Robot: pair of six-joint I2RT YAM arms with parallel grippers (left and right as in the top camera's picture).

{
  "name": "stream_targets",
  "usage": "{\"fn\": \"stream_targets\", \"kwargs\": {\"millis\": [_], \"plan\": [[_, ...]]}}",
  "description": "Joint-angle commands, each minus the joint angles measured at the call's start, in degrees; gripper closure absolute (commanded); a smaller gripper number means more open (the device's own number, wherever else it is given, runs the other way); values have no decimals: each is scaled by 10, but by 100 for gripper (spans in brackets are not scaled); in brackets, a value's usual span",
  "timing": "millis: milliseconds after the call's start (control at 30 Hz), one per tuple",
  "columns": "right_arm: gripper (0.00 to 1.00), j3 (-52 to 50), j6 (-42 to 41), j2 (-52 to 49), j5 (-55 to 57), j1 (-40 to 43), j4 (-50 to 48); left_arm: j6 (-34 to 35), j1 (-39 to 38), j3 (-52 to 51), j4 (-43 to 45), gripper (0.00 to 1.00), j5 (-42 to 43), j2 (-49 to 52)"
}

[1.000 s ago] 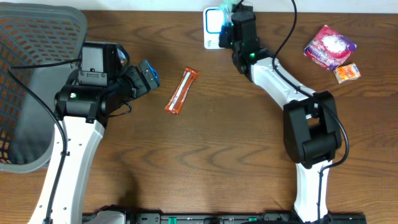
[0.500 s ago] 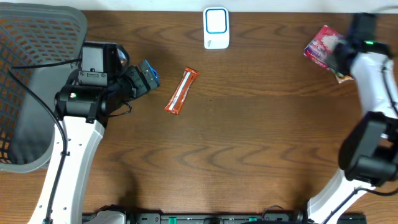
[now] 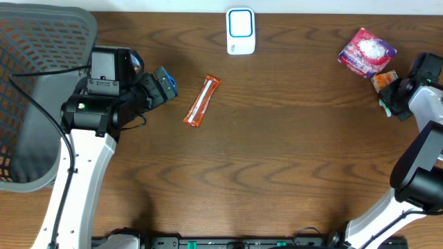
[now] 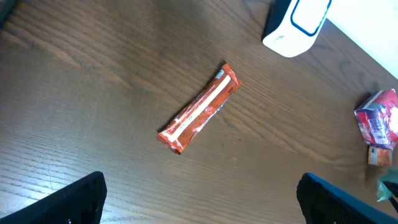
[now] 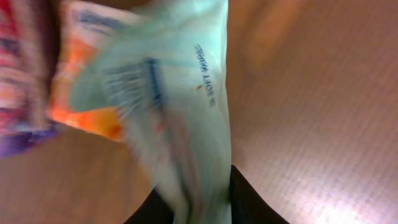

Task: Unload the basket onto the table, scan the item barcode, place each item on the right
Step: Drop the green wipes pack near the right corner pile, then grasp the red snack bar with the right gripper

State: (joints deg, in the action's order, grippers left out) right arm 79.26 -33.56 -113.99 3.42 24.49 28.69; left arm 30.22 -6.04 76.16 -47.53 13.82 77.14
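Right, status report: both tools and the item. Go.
Left tool open, empty, beside orange bar. Right tool by pink packet, pale green packet at its fingers, grip unclear. Nothing over white scanner.

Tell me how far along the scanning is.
Done, it seems: the green packet, at the scanner a second ago, is now by the pink packet. In hand: the right gripper is with it, grip unclear. Left: the orange bar lies untouched, left gripper open.
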Motion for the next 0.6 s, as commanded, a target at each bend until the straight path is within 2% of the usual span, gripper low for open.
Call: {"fn": "stream_targets", "kwargs": {"millis": [0,33,100,133,233,367,400,467,567], "plan": [[59,7,11,4,-157,-15,-39,1,2,1,0,2,1,-2],[39,12,14,4,-197,-19,-44,1,2,1,0,2,1,-2],[20,24,14,5,-246,-26,-43,1,2,1,0,2,1,-2],[15,31,14,5,-271,-30,-41,1,2,1,0,2,1,-2],[8,57,14,11,-354,-48,-36,1,2,1,0,2,1,-2],[6,65,15,26,-468,-102,-59,1,2,1,0,2,1,-2],[7,65,15,27,-472,-122,-64,1,2,1,0,2,1,-2],[1,65,15,26,-441,-167,-63,1,2,1,0,2,1,-2],[1,63,15,26,-391,-225,-64,1,2,1,0,2,1,-2]]}}
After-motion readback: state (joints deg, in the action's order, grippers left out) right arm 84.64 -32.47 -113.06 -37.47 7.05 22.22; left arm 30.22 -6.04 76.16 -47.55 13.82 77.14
